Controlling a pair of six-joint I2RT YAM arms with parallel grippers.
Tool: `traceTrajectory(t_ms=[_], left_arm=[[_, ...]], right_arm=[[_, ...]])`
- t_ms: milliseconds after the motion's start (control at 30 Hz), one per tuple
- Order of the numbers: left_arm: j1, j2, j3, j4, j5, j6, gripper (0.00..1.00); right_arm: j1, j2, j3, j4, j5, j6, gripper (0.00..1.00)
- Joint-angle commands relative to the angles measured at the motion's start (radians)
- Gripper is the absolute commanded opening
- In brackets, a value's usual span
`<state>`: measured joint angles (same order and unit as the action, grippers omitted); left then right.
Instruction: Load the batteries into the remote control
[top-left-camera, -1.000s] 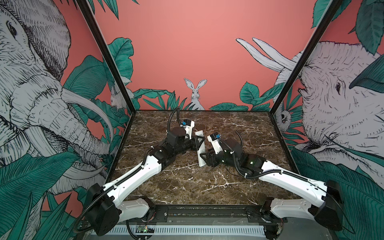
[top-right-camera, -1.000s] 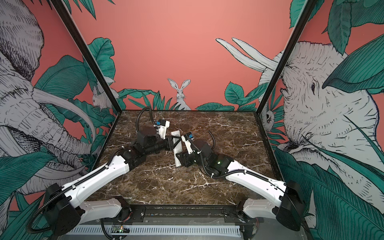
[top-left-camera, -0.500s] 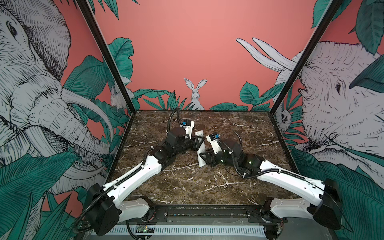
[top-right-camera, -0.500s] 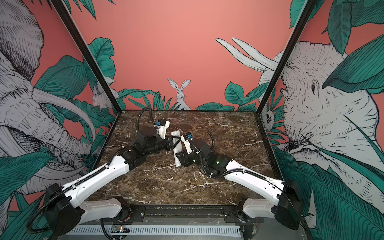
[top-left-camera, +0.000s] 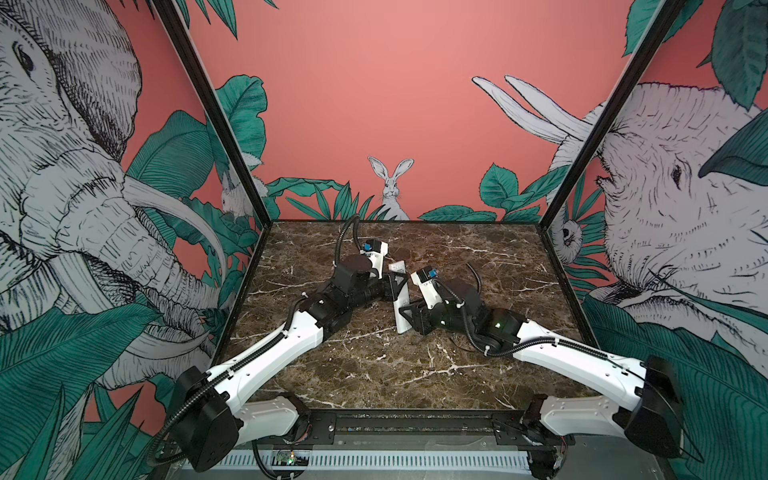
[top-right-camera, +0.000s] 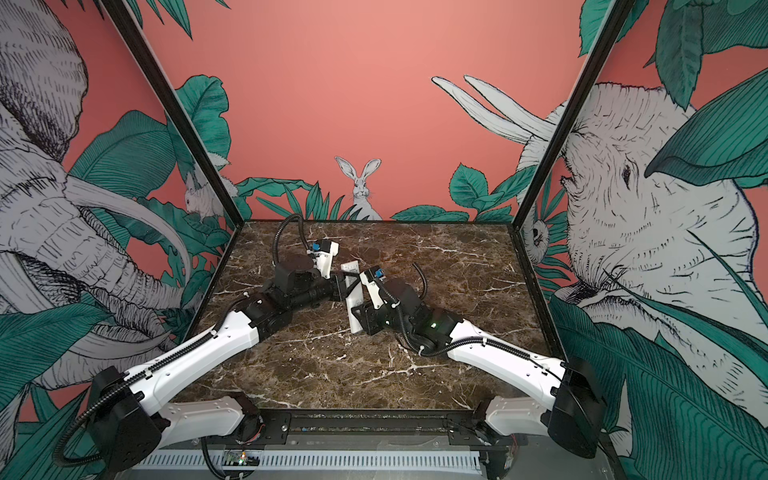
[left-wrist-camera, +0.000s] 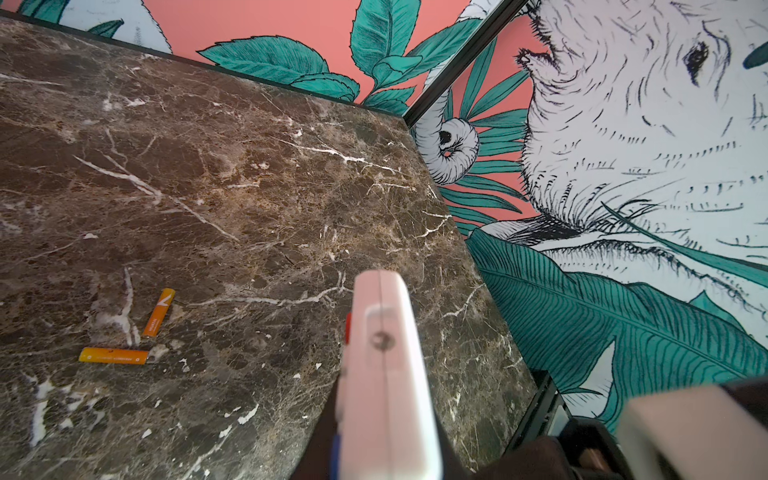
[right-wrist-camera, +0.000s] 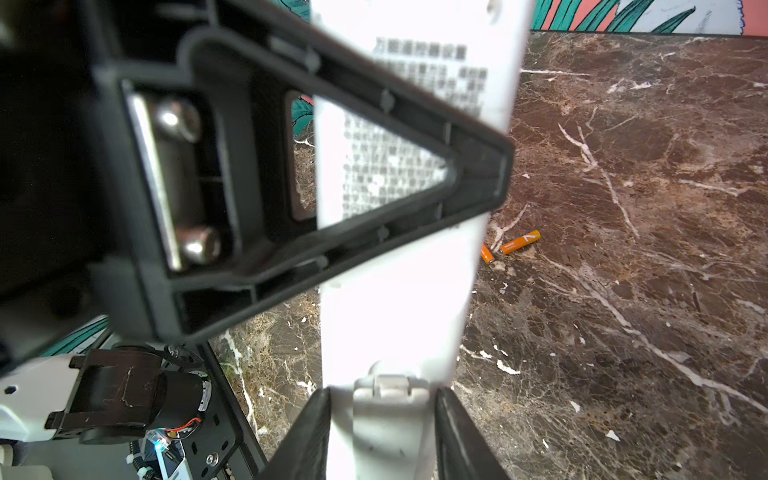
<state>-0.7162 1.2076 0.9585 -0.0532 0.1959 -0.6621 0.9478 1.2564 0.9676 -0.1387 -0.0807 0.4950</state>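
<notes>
The white remote control (top-left-camera: 401, 309) (top-right-camera: 355, 309) stands tilted above the middle of the table, printed back toward the right wrist camera. My left gripper (top-left-camera: 395, 286) (left-wrist-camera: 386, 449) is shut on its upper part; in the right wrist view one of its black triangular fingers (right-wrist-camera: 291, 166) lies across the remote control (right-wrist-camera: 399, 311). My right gripper (top-left-camera: 406, 316) (right-wrist-camera: 384, 415) has a finger against each side of the lower end, by the cover latch. Two orange batteries (left-wrist-camera: 158, 312) (left-wrist-camera: 113, 355) lie on the table close together, one battery (right-wrist-camera: 487, 254) half hidden behind the remote. Neither shows in the top views.
The brown marble table (top-left-camera: 374, 365) is walled by printed panels at the back and both sides, with black corner posts (top-left-camera: 552, 208). Both arms meet mid-table, their cables looping above them. A black rail (top-left-camera: 415, 419) runs along the front edge.
My right gripper's jaws have narrowed onto the lower end of the remote control. The left gripper keeps its hold and the remote has barely moved.
</notes>
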Motion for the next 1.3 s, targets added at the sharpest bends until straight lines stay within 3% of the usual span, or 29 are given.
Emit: traceTrajectory(t_ms=[0, 1267], left_arm=[[0.001, -0.017, -0.009, 0.042, 0.005, -0.014, 0.00], [0.001, -0.008, -0.010, 0.035, -0.018, -0.024, 0.00]], right_arm=[[-0.007, 0.009, -0.006, 0.031, 0.001, 0.005, 0.38], [0.001, -0.023, -0.005, 0.033, -0.007, -0.061, 0.18]])
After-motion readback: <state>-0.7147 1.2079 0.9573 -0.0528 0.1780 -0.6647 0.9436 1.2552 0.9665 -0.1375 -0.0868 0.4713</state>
